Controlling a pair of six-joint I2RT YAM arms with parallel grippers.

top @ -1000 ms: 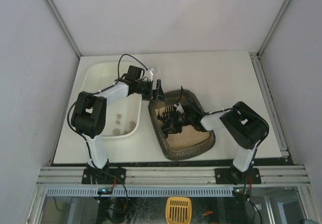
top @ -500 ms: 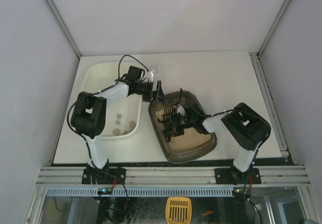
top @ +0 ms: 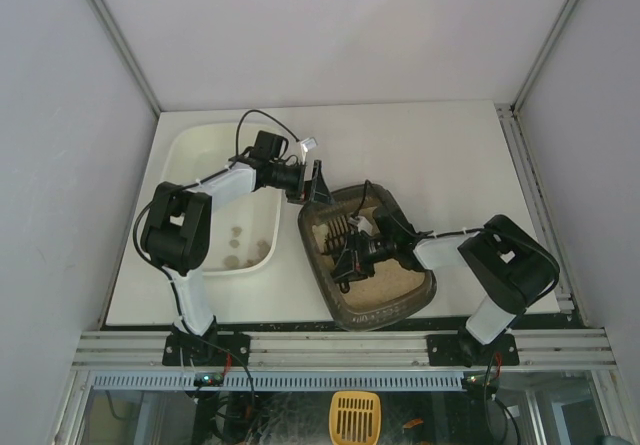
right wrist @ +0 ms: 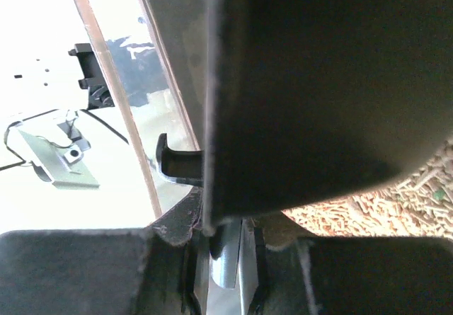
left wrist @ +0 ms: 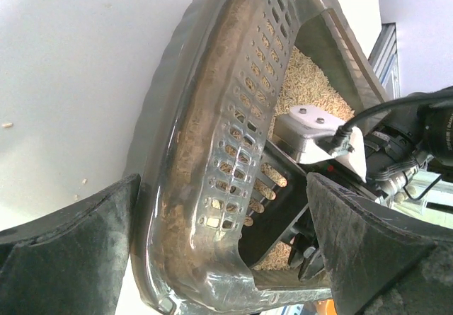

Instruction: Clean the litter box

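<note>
Litter box [top: 385,310] is sitting on the table [top: 450,155], just right of the white tray [top: 190,145]. Left gripper [top: 317,180] is straddling its far-left rim corner, 2 fingers [left wrist: 368,251] spread wide. Right gripper [top: 362,248] is clamping a dark slotted scoop [top: 337,233] inside the box.

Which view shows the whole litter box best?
Top external: the litter box shows its full outline and litter. Left wrist shows only one slotted end, close up. Right wrist shows just a litter patch past blurred dark plastic.
</note>
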